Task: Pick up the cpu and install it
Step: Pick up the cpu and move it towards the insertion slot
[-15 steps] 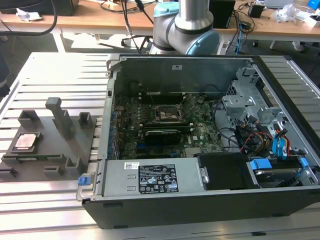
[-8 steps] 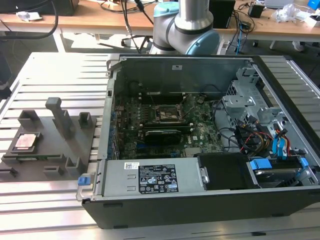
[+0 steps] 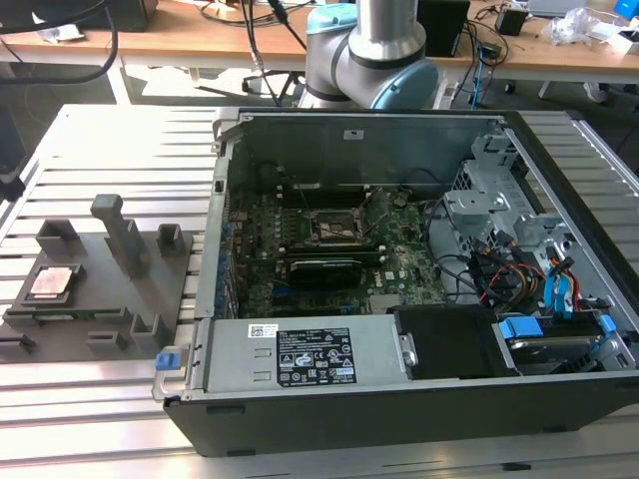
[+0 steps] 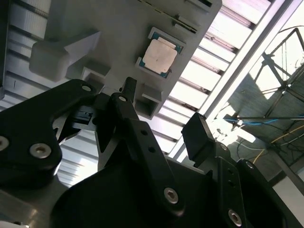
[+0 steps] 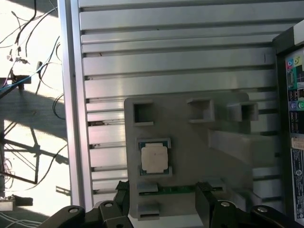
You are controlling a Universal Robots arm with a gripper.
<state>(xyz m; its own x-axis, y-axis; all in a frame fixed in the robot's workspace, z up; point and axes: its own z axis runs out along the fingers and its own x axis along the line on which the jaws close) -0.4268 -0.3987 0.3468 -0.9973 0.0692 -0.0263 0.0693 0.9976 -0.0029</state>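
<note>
Cpu (image 3: 52,282) lies flat in recess of grey fixture (image 3: 110,289), on slatted tabletop (image 3: 110,140), at exterior view's left of open case (image 3: 399,399). Cpu well apart from socket (image 3: 337,228) on board inside case. Arm (image 3: 374,50) stands behind case.

Both wrist views: tool (image 5: 163,192) (image 4: 164,107) hangs above fixture edge, jaws spread wide, nothing between them. Cpu (image 5: 154,159) (image 4: 160,53) well below fingertips (image 5: 122,190), not touched.
</note>
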